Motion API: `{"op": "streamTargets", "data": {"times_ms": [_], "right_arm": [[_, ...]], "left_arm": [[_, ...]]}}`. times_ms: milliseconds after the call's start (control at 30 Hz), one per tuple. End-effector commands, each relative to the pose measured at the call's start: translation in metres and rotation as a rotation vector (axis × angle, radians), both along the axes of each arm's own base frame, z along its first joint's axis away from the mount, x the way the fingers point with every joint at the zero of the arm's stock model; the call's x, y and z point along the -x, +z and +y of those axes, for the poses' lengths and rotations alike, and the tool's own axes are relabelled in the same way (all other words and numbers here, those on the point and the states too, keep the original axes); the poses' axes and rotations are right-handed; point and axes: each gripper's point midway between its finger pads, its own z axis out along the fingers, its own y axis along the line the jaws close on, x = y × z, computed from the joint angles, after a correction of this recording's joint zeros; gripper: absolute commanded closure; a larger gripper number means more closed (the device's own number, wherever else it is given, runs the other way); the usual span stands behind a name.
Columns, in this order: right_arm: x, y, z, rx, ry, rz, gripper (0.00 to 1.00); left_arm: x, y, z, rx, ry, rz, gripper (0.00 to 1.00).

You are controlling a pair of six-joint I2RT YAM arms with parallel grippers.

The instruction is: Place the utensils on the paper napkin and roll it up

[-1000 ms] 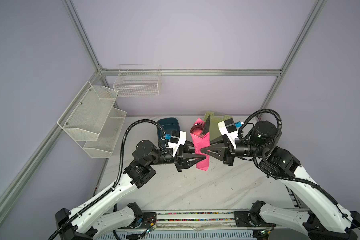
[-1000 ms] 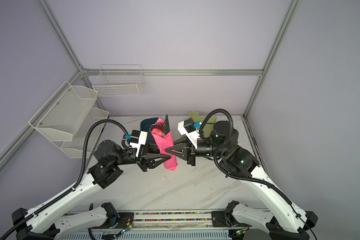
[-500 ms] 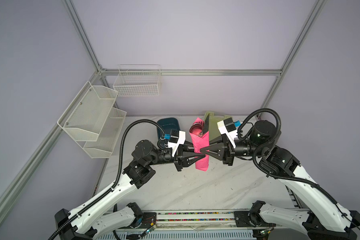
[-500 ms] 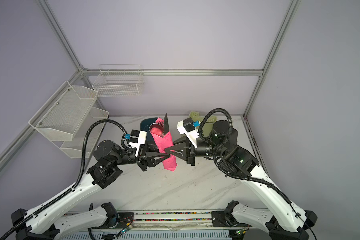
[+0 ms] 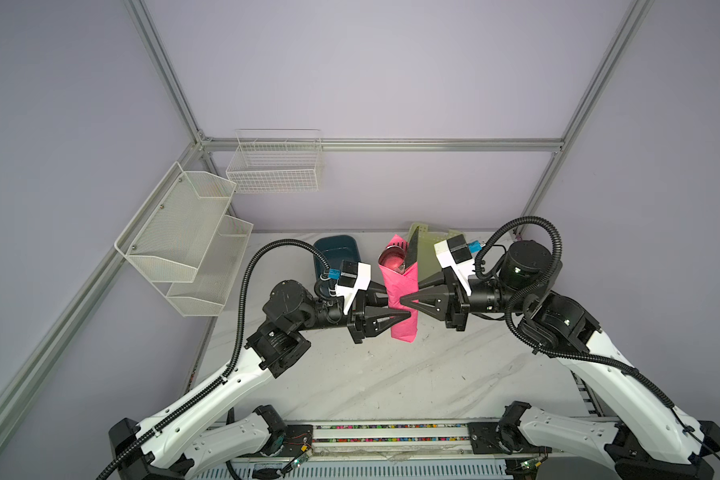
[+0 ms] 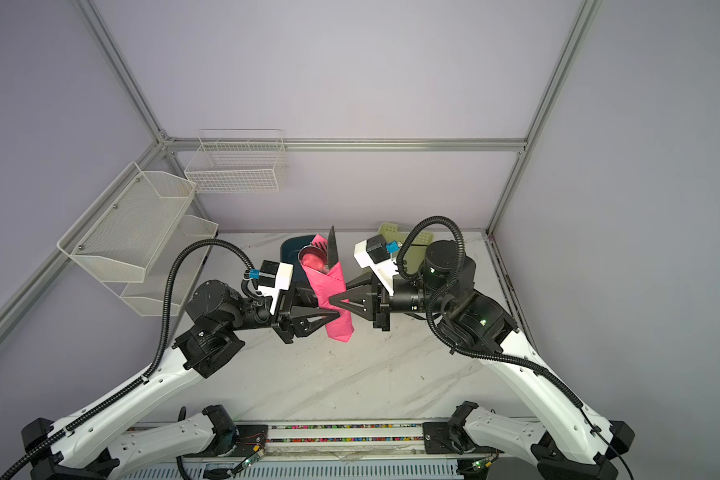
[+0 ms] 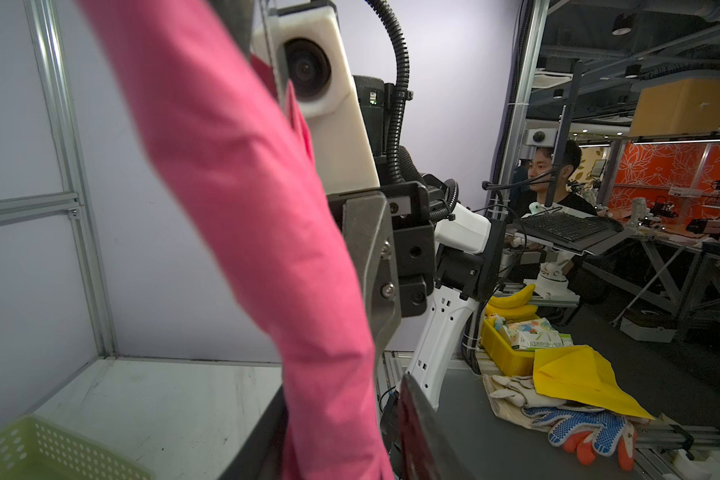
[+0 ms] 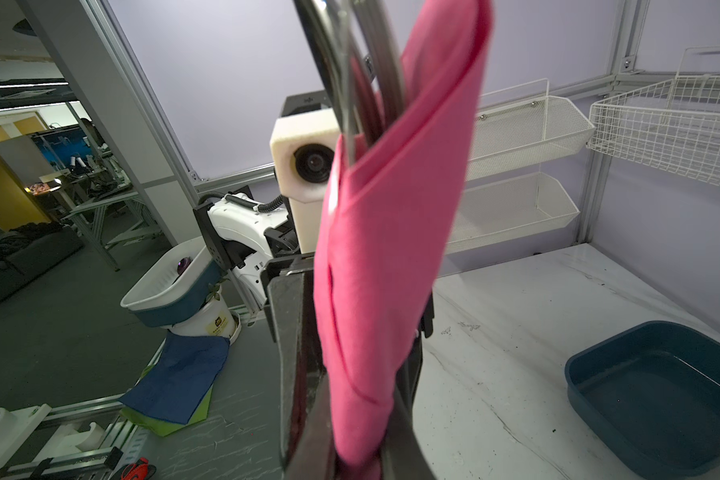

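Observation:
The pink paper napkin (image 5: 398, 282) (image 6: 334, 286) is rolled round the utensils and hangs upright above the table between both arms. A shiny spoon bowl (image 5: 391, 261) (image 6: 310, 254) and a dark knife blade (image 5: 412, 249) (image 6: 332, 247) stick out of its upper end; the handles are hidden inside. My left gripper (image 5: 400, 309) (image 6: 327, 309) (image 7: 337, 440) is part open around the roll (image 7: 267, 208) low down from the left. From the right, my right gripper (image 5: 404, 300) (image 6: 331, 300) (image 8: 356, 436) pinches the roll (image 8: 383, 249) at mid height. The metal heads (image 8: 341, 62) rise above it in the right wrist view.
A dark teal tub (image 5: 337, 249) (image 8: 661, 395) stands at the back of the marble table (image 5: 391, 374). A pale green basket (image 5: 429, 245) (image 7: 38, 449) sits behind the right wrist. White mesh shelves (image 5: 184, 237) and a wire basket (image 5: 275, 166) hang on the left and back walls.

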Motion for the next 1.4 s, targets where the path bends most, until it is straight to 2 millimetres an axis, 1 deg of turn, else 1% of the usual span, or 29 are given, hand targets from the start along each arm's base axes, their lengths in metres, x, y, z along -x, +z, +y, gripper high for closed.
{"op": "streamTargets", "data": {"times_ms": [0, 167, 300, 367, 667, 767, 967, 1100, 1233, 1367], "right_arm": [[-0.006, 0.036, -0.009, -0.088, -0.066, -0.099, 1.00], [-0.002, 0.036, -0.010, -0.092, -0.052, -0.104, 1.00], [0.000, 0.038, -0.011, -0.096, -0.046, -0.107, 1.00], [0.001, 0.039, -0.011, -0.099, -0.042, -0.112, 1.00], [0.004, 0.041, -0.012, -0.108, -0.032, -0.109, 1.00], [0.004, 0.039, -0.011, -0.104, -0.022, -0.103, 1.00], [0.004, 0.030, -0.009, -0.086, -0.010, -0.079, 1.00], [0.004, 0.028, -0.009, -0.081, -0.011, -0.077, 1.00], [0.006, 0.026, -0.009, -0.078, -0.001, -0.072, 1.00], [0.007, 0.027, -0.010, -0.081, -0.001, -0.075, 0.95]], "left_arm": [[0.035, 0.023, 0.012, 0.051, -0.102, -0.118, 0.56], [0.033, 0.022, 0.010, 0.049, -0.100, -0.114, 0.55], [0.031, 0.022, 0.009, 0.047, -0.096, -0.110, 0.61], [0.031, 0.022, 0.009, 0.047, -0.093, -0.110, 0.63], [0.034, 0.022, 0.009, 0.042, -0.112, -0.116, 0.60], [0.034, 0.025, 0.010, 0.049, -0.102, -0.121, 0.63], [0.029, 0.030, 0.012, 0.067, -0.062, -0.121, 0.66], [0.026, 0.033, 0.014, 0.082, -0.035, -0.121, 0.71], [0.023, 0.034, 0.015, 0.088, -0.012, -0.117, 0.80], [0.020, 0.035, 0.017, 0.101, 0.017, -0.113, 0.87]]}}
